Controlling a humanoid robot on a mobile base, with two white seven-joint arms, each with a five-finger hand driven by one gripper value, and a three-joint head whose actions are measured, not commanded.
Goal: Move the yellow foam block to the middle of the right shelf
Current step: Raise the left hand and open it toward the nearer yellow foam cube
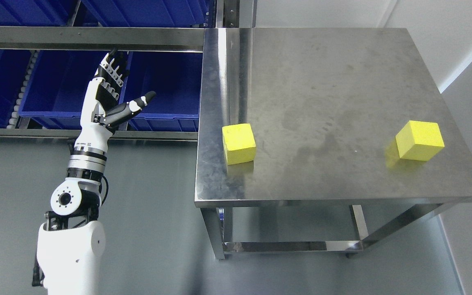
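Stainless steel table (342, 82) with a flat, scuffed top fills the right side of the head view. Two yellow foam cubes rest on it, well apart: the left yellow foam block (239, 143) near the table's front left corner, the right yellow foam block (419, 140) near the front right edge. Neither is held. The left hand (111, 96), white and black, is raised off the table's left side, fingers extended, thumb splayed, holding nothing. Behind it stands a metal rack (88, 39) with dark blue plastic bins (55, 86) on roller rails. Grey floor (150, 205) lies below. Right arm not seen.
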